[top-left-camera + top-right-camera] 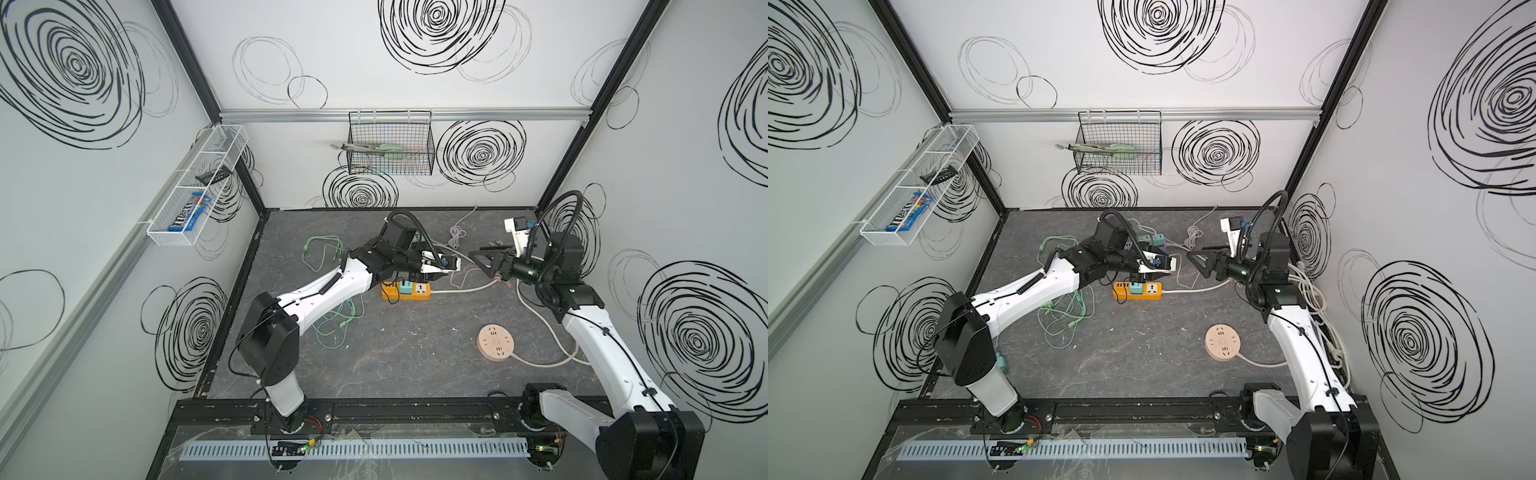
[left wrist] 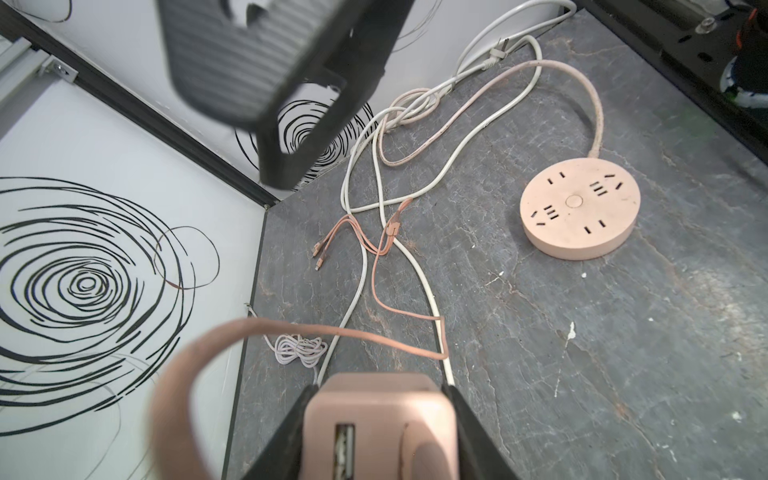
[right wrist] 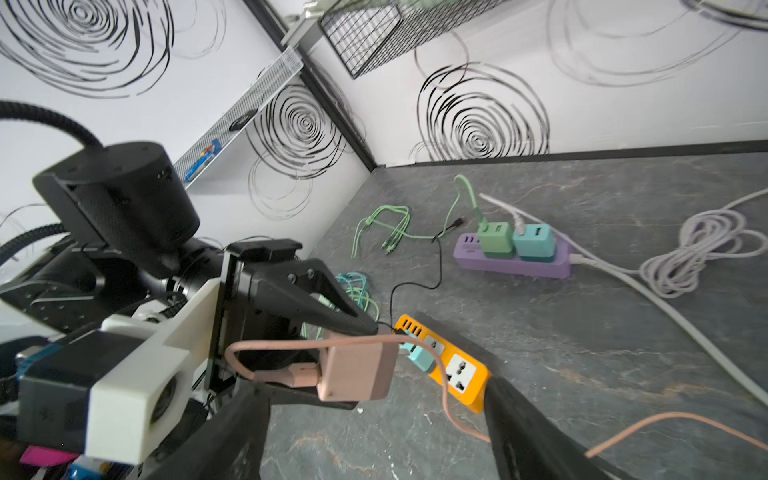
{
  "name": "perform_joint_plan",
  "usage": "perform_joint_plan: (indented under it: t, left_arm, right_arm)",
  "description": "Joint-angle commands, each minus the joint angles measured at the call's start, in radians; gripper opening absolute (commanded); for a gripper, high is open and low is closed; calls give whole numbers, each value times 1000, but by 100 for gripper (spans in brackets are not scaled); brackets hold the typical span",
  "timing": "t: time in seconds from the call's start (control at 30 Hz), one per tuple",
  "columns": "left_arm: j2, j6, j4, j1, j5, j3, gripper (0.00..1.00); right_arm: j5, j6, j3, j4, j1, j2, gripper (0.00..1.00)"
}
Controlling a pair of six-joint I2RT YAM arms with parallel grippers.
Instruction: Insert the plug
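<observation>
The black wire basket (image 1: 417, 137) on the back wall holds pale green utensils (image 1: 384, 150). The white mesh basket (image 1: 166, 240) on the left wall holds a candy packet (image 1: 189, 214). The left arm stretches low over the counter (image 1: 415, 357). Its left claw (image 2: 380, 415) grips the pink plug (image 3: 357, 370) just above the orange power strip (image 1: 407, 290), with the USB face toward the wrist and the prongs hidden. The right claw (image 1: 482, 264) faces it, spread wide and empty.
</observation>
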Motion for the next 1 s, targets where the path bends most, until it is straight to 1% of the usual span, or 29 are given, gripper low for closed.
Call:
perform_joint_plan:
  t: [0.0,0.07,0.13,0.23,0.3,0.33,0.37,0.4,0.43,0.47,0.5,0.57,0.63,0.7,0.77,0.87,0.93,0.97]
  left_arm:
    - [-32,30,90,1,-16,-11,0]
    - [-51,19,144,-10,-50,-53,0]
    - [-58,-9,170,-15,-59,-70,0]
    - [-50,-54,141,-12,-28,-50,0]
    - [-42,-73,108,-15,-38,-38,0]
    - [-40,-92,97,-22,-58,-43,0]
    - [-40,-105,92,-34,-97,-57,0]
    - [-39,-113,88,-53,-148,-74,0]
    - [-38,-123,81,-79,-222,-96,0]
    - [-34,-128,59,-105,-288,-115,0]
    - [-30,-138,29,-125,-333,-128,0]
    - [-25,-201,-55,-166,-403,-145,0]
    - [-12,-272,-149,-197,-435,-150,0]
    - [31,-354,-266,-233,-469,-128,0]
    - [103,-404,-399,-262,-474,-90,0]
    - [222,-430,-573,-290,-517,-44,0]
    - [279,-436,-638,-291,-526,-17,0]
    - [297,-440,-653,-291,-515,-4,4]
  right_arm:
    - [22,-58,8,-54,48,0,82]
    - [31,-51,-3,-48,73,7,81]
    - [50,-50,-16,-37,104,17,81]
    - [78,-46,-41,7,141,24,84]
    - [126,-32,-61,37,152,14,85]
    - [186,-14,-69,44,151,6,85]
    - [273,7,-78,38,149,-5,87]
    - [359,27,-85,24,144,-13,88]
    - [478,73,-95,-2,132,-22,89]
    - [543,99,-109,-19,104,-31,91]
    - [554,119,-126,-26,67,-37,91]
    - [529,158,-167,-32,-30,-52,92]
    - [514,170,-205,-39,-107,-60,93]
    - [520,168,-226,-46,-152,-58,94]
    - [518,166,-229,-50,-164,-50,94]
    - [488,164,-227,-33,-162,-42,94]
    - [481,166,-229,-24,-163,-39,94]
    - [481,164,-228,-23,-164,-39,94]
